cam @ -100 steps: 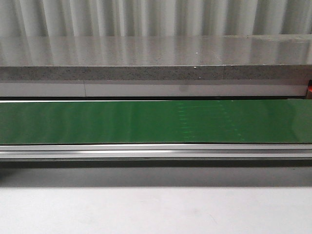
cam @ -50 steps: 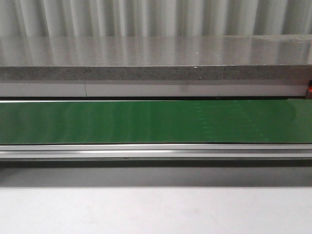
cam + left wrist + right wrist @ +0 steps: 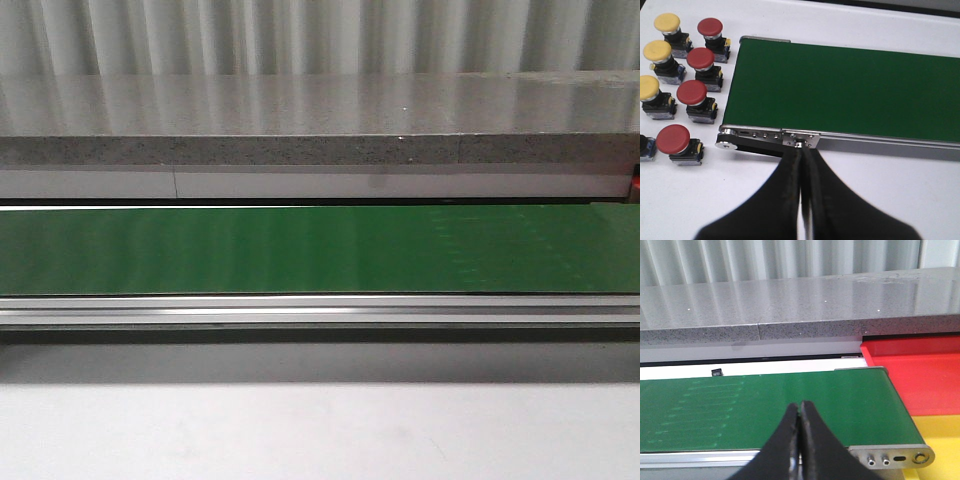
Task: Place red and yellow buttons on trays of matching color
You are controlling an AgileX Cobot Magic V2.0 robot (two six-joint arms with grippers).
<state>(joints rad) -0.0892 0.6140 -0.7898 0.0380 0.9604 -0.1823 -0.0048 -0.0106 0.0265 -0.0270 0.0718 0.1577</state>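
Several red buttons (image 3: 691, 91) and three yellow buttons (image 3: 657, 50) stand in two columns on the white table, just off the end of the green conveyor belt (image 3: 840, 90). My left gripper (image 3: 802, 150) is shut and empty, hovering by the belt's near rail, to the right of the buttons. The right gripper (image 3: 800, 405) is also shut and empty over the other end of the belt (image 3: 765, 405). Just past that end lie the red tray (image 3: 920, 370) and, nearer, the yellow tray (image 3: 940, 440). No button lies on the belt (image 3: 320, 250) in the front view, where neither gripper shows.
A grey stone counter (image 3: 320, 120) runs behind the belt, against a corrugated wall. The belt's aluminium rail (image 3: 320, 308) lines its near side, with white table (image 3: 320, 430) in front. Another button (image 3: 642, 146) is cut off at the edge of the left wrist view.
Faint marks on the green belt have drifted to the right in the front view. Nothing else has changed there.
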